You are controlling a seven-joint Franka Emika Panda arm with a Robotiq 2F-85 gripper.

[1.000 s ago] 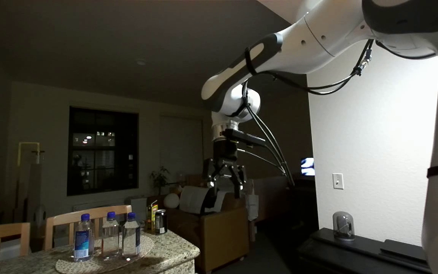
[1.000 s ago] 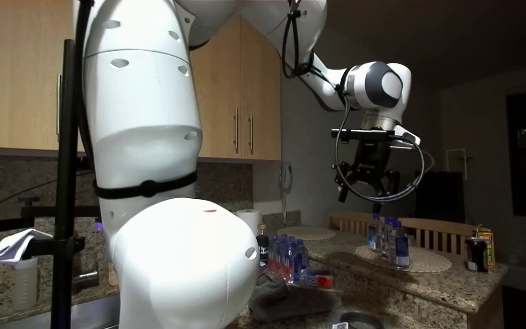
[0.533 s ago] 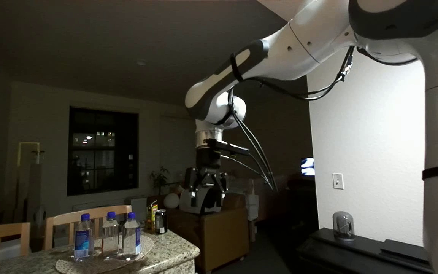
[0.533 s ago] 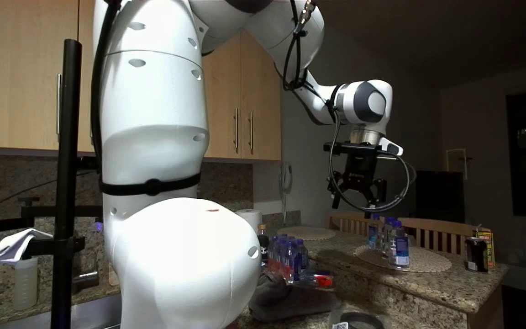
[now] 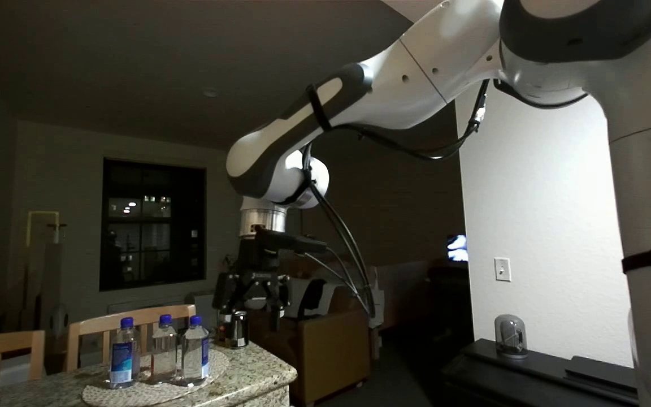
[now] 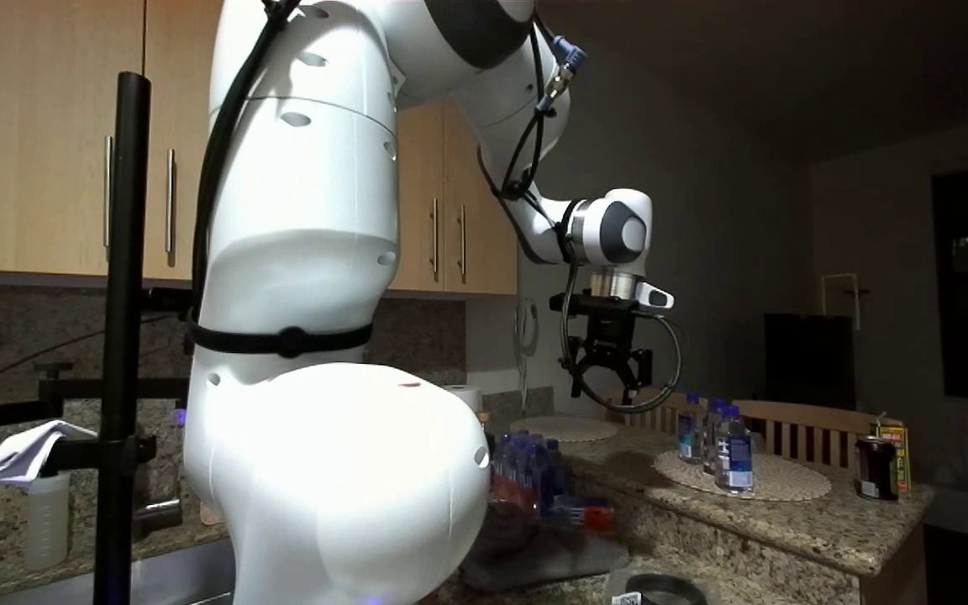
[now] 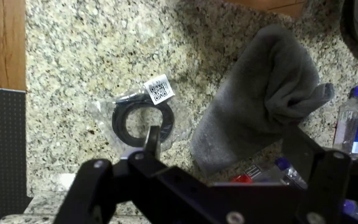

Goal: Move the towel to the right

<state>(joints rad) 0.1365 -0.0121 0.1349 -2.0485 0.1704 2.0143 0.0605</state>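
The grey towel (image 7: 244,102) lies crumpled on the granite counter (image 7: 82,53) in the wrist view, with a bunched fold at its right side. It also shows dimly in an exterior view (image 6: 547,563), partly hidden by the robot's white base. My gripper (image 7: 224,132) is open and empty, its fingers spread wide. In the wrist view the towel's lower part shows between and beyond the fingers. In both exterior views the gripper (image 5: 251,321) (image 6: 603,392) hangs pointing down in the air, well above the towel and apart from it.
A black coil in a clear bag (image 7: 117,121) lies left of the towel. A bottle (image 7: 357,124) lies right of it. Several grouped bottles (image 6: 534,470) stand behind the towel. A raised granite ledge (image 6: 786,525) holds bottles (image 6: 733,454) and a can (image 6: 877,468).
The arm has swung and lowered; the gripper has moved left and down in both exterior views, staying open. The towel has not visibly moved.
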